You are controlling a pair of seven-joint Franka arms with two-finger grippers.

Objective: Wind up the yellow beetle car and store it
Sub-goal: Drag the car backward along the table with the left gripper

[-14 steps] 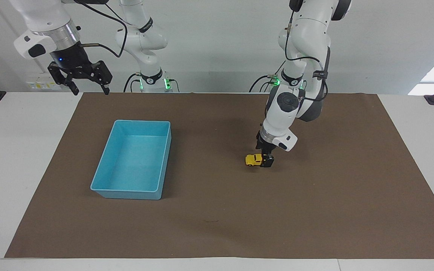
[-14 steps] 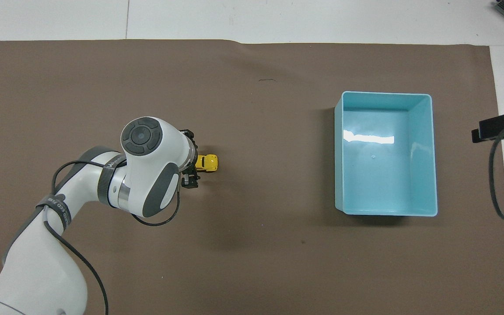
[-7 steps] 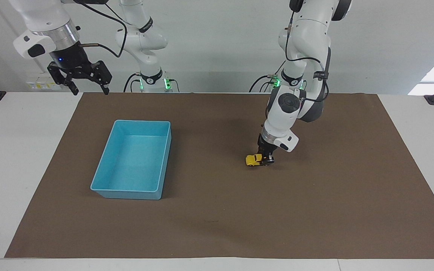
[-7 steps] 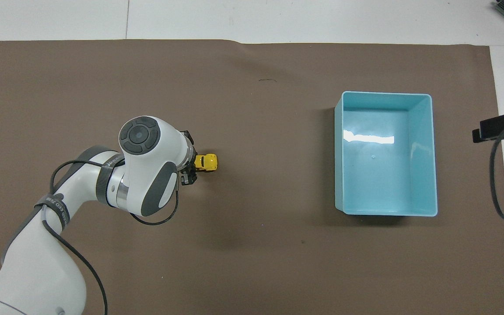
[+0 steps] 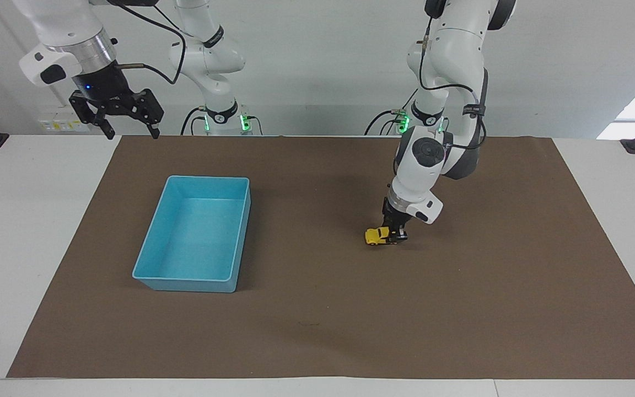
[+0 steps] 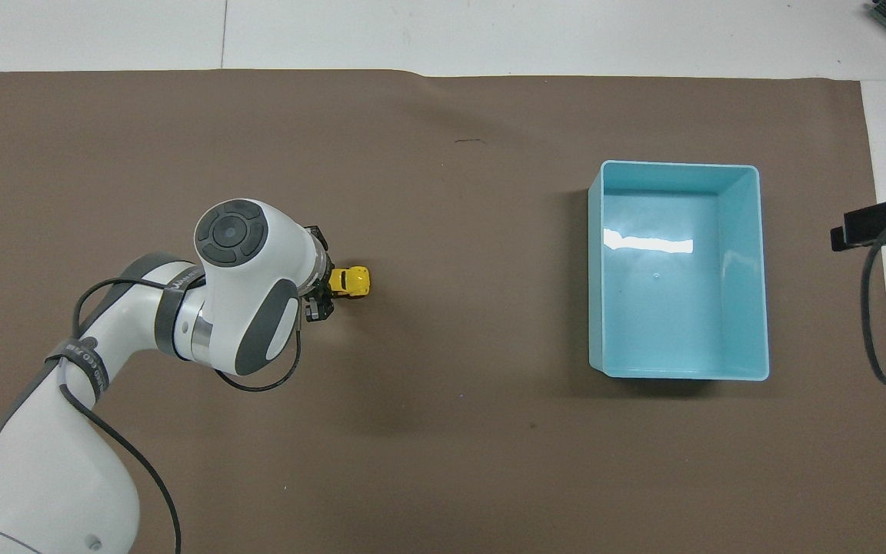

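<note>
A white table [image 5: 31,220] is seen, covered across its middle by a brown mat [image 5: 323,309]. On the mat a blue tray [image 5: 155,242] is set toward the right arm's end, and the car [image 5: 376,236] is found toward the left arm's end.

White-shelled Franka arms with grey joint caps, black cables, green base lights; black left gripper [image 5: 396,234] and right gripper [image 5: 128,132].
</note>
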